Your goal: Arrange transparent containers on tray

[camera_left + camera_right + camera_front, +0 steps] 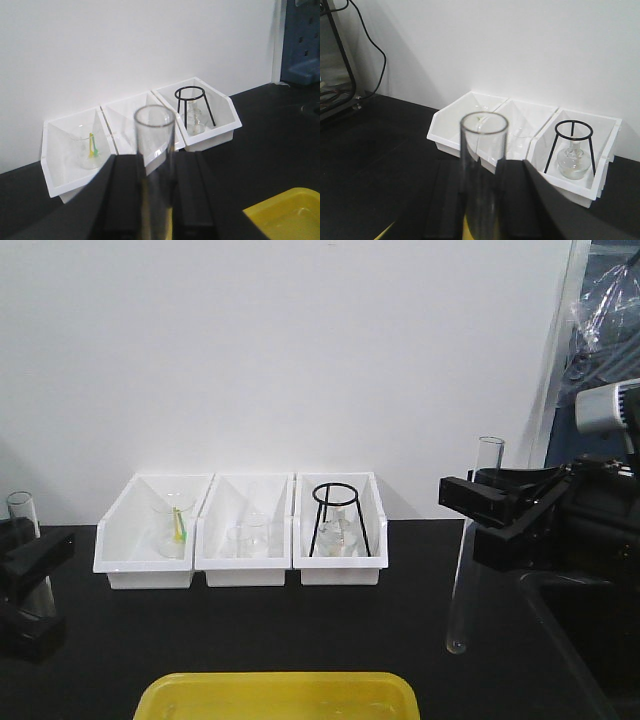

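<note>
Test tubes, two of them, stand upright, one held in each arm. The right gripper [482,520] is clamped on the upper part of the right test tube [468,580], whose round bottom hangs well above the black tabletop [300,625], right of the white bins [145,565]. The left gripper [32,585] pinches the left test tube [22,508] at the far left edge. The yellow tray [200,692] lies at the near edge between the arms, and its visible part holds no tube. The step in hand looks like the carry. Next, each tube needs bringing over the tray, tilting flat and lowering gently before release, lest it roll or chip.
</note>
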Available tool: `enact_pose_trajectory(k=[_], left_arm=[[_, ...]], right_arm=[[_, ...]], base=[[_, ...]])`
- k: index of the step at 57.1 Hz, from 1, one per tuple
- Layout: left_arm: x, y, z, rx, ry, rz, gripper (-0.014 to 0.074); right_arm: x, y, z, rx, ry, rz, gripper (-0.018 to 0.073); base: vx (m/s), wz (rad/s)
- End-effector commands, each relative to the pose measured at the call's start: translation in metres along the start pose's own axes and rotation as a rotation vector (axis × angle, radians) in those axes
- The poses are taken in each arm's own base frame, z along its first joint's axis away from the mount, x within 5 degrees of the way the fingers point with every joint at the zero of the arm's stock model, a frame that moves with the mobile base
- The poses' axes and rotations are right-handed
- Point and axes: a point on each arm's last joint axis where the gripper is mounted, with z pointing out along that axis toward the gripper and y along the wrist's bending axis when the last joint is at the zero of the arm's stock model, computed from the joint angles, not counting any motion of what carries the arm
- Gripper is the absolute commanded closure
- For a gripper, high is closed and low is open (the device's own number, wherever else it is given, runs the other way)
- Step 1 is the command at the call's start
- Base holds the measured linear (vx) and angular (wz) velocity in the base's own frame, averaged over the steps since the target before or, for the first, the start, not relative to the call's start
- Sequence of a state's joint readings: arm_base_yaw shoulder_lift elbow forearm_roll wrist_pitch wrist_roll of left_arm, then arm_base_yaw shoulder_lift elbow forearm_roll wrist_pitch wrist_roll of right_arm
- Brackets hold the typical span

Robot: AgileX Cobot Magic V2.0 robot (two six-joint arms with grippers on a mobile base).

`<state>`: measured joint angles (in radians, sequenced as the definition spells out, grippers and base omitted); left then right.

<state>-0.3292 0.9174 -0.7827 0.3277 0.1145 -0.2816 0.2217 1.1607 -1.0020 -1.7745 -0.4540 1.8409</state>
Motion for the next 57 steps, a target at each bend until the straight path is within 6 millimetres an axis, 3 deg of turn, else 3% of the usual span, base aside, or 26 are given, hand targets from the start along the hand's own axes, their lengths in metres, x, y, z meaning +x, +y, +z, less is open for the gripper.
enact_pose_trajectory(k=[1,46,50,57], left_arm=[[-0.016,-0.003,-0.004,0.027,-0.105,-0.011,0.0597],[-0.018,-0.003,-0.004,0.036,-0.126,-0.04,0.0597],[-0.013,-0.002,-0.003,0.026,-0.07,-0.114,0.0597],[0.015,-0.002,0.013,-0.012,0.183,-0.17,0.0597]], right_arm=[[-0.013,0.001,-0.008,0.025,-0.044,-0.037,0.0571],[-0.013,0.001,-0.008,0.024,-0.044,-0.024,0.0571],[-0.013,0.001,-0.008,0.023,-0.044,-0.002,0.0571],[-0.013,0.001,-0.008,0.023,-0.044,0.015,0.0571]], base=[[0.02,-0.01],[0.0,0.0],[0.0,0.0],[0.0,0.0]])
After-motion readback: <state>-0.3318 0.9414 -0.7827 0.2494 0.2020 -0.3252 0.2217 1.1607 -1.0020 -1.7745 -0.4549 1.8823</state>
